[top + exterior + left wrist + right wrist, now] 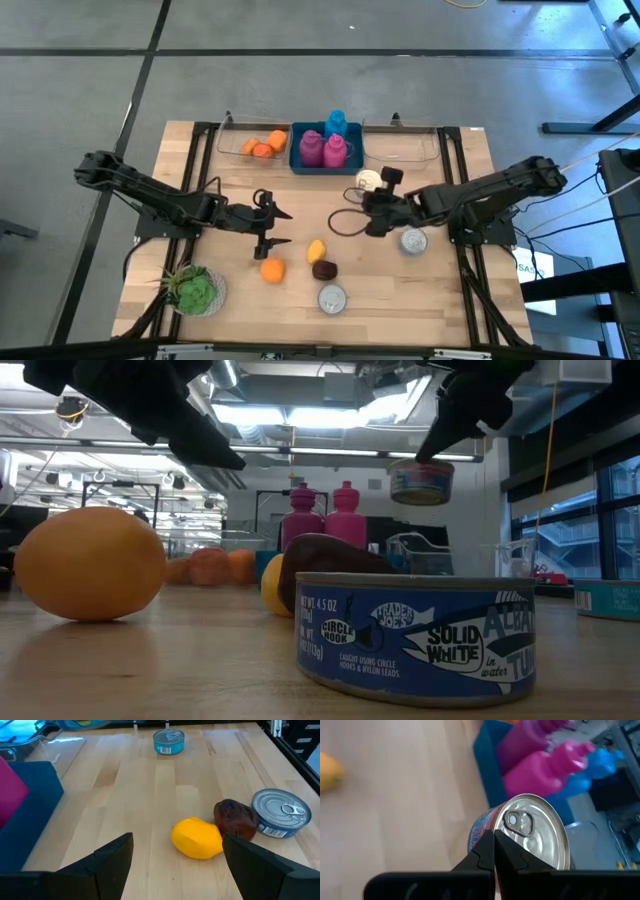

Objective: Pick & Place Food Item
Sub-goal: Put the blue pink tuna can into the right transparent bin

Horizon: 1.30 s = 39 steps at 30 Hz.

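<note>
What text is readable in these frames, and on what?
All on the near tuna can, low view:
"TRADER JOE'S"
"SOLID WHITE"
"ALBA..." then "TUN...", both cut off by the curve
"in water"
"CIRCLE HOOK"
"NET WT. 4.5 OZ"
Fine print under the circle hook badge: "CAUGHT USING CIRCLE HOOKS & NYLON LEADS".
Label of the lifted can at the shut right gripper: blurred, unreadable.
Pink bottles: no readable text.

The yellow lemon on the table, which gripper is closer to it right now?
Left. The open left gripper hovers just beside the lemon, facing it. The right gripper is farther off, shut, beyond the lemon toward the bins.
</note>
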Motion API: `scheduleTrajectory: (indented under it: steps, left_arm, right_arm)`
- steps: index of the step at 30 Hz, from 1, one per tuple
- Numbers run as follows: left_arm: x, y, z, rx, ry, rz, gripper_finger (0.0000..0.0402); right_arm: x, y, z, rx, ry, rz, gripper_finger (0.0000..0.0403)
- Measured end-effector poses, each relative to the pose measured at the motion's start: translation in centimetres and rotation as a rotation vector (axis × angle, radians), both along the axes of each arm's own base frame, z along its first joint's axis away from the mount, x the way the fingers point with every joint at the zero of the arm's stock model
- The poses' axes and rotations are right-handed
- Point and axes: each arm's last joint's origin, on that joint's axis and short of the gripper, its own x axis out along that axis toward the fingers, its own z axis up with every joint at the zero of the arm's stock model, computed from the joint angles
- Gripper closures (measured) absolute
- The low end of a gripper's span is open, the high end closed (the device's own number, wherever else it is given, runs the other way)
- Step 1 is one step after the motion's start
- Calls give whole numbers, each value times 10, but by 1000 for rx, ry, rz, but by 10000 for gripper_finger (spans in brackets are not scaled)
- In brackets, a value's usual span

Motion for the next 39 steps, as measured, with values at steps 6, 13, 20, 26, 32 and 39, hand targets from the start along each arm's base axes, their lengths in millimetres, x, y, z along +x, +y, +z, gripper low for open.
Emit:
scheduleTrajectory:
  steps: [6, 13, 20, 26, 32, 39]
  left_arm:
    - [-2, 0, 3, -7, -12, -11, 103]
    - [-2, 0, 2, -6, -9, -11, 103]
    - [-2, 0, 3, -9, -9, -19, 103]
    - [-2, 0, 3, -10, -10, -20, 103]
    - [-2, 0, 3, -10, -10, -20, 103]
    - [-2, 0, 2, -10, -9, -21, 103]
  right_arm:
    - [-10, -20, 9, -12, 4, -49, 403]
    - [-24, -40, 7, -9, -12, -106, 403]
    - [-39, -61, -5, -9, -49, -154, 403]
    - [-44, -88, -10, -21, -34, -200, 403]
    - [-43, -119, -7, -1, -58, -207, 403]
    - [-49, -155, -2, 21, -119, -225, 403]
